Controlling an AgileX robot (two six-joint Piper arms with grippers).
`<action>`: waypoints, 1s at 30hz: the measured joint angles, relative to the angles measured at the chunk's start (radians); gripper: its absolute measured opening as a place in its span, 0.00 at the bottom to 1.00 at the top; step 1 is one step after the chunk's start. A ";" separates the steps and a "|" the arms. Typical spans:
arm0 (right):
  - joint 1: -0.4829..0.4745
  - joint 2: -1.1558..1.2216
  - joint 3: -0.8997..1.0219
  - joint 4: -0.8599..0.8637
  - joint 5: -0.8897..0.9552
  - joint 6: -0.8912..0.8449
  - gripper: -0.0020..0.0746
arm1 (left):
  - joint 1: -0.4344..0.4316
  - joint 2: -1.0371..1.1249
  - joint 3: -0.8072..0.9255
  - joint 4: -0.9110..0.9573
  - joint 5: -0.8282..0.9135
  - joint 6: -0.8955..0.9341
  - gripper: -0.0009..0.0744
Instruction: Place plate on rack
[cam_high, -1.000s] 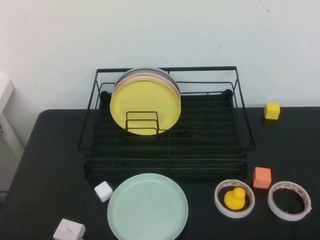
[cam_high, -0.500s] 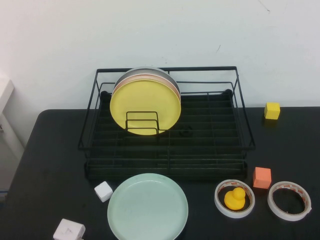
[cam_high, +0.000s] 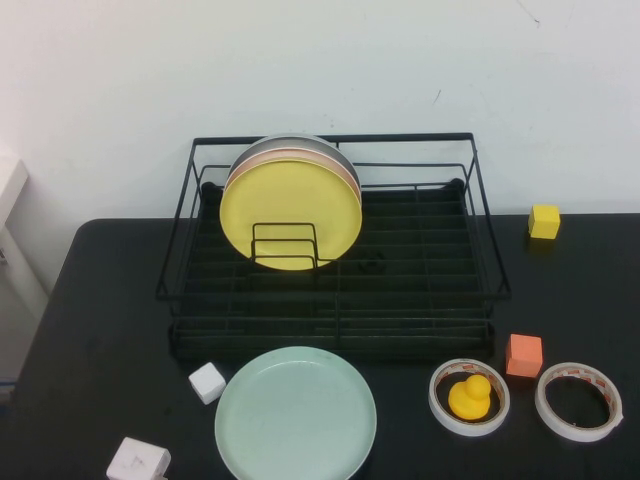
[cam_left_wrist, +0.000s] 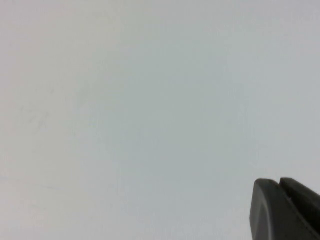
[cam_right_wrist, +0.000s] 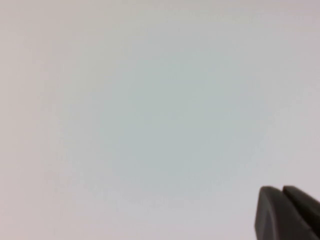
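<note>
The pale mint-green plate (cam_high: 296, 415) lies flat on the black table, just in front of the black wire rack (cam_high: 335, 325). A yellow plate (cam_high: 290, 212) stands upright in the rack's left part, with a pink and a grey plate behind it. Neither arm shows in the high view. My left gripper (cam_left_wrist: 279, 181) shows only in the left wrist view, its two dark fingers pressed together and empty against a blank pale wall. My right gripper (cam_right_wrist: 281, 188) shows the same way in the right wrist view, shut and empty.
A white cube (cam_high: 207, 382) sits left of the mint plate and a white block (cam_high: 138, 461) at the front left. To the right are a tape roll holding a yellow duck (cam_high: 470, 397), an orange cube (cam_high: 524, 355), a second tape roll (cam_high: 578, 401) and a yellow cube (cam_high: 544, 221).
</note>
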 joint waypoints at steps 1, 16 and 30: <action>0.000 0.000 0.000 0.020 -0.012 0.007 0.02 | 0.000 0.000 0.000 0.000 -0.002 -0.003 0.01; 0.000 0.022 -0.250 0.032 0.641 0.012 0.02 | 0.000 0.051 -0.325 0.044 0.714 0.042 0.01; 0.000 0.595 -0.327 0.073 1.120 -0.089 0.02 | 0.000 0.171 -0.262 -0.010 0.820 0.017 0.01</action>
